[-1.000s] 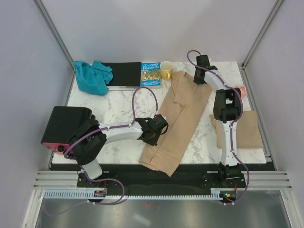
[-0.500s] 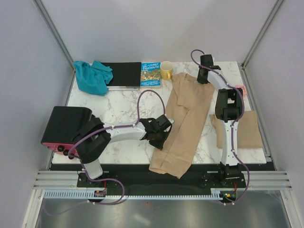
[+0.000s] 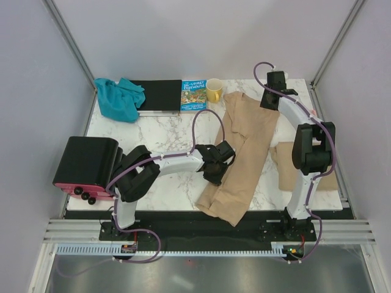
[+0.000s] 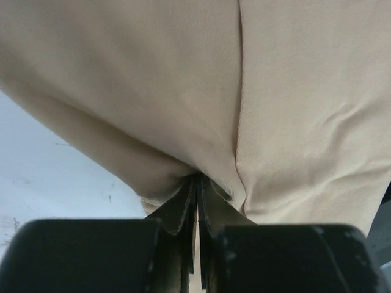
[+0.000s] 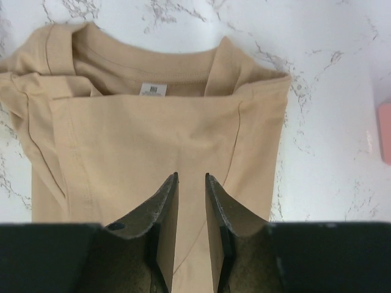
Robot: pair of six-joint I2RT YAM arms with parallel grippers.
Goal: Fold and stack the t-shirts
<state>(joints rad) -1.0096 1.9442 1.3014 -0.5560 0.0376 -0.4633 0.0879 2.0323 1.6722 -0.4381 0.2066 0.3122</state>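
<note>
A tan t-shirt (image 3: 244, 140), folded lengthwise into a long strip, lies across the middle of the table, its collar end (image 5: 153, 73) at the back. My left gripper (image 3: 218, 170) sits at the strip's left edge. In the left wrist view the jaws (image 4: 197, 177) stand almost together, with a fold of the tan cloth (image 4: 244, 91) pinched at their tips. My right gripper (image 3: 269, 101) hovers over the collar end; its fingers (image 5: 190, 176) are apart, with only flat shirt (image 5: 153, 140) beneath. A second folded tan t-shirt (image 3: 282, 165) lies at the right, partly behind the right arm. A teal garment (image 3: 119, 97) is bunched at the back left.
Along the back edge stand a black board (image 3: 159, 94), a colourful book (image 3: 193, 94) and a yellow mug (image 3: 214, 90) close to the shirt's collar end. A pink object (image 5: 385, 131) lies at the right rim. A black and red box (image 3: 85, 165) sits on the table at its front left.
My left gripper has dragged the shirt's lower half to the right, straightening the strip. My right gripper has moved right and opened, letting go of the collar end.
</note>
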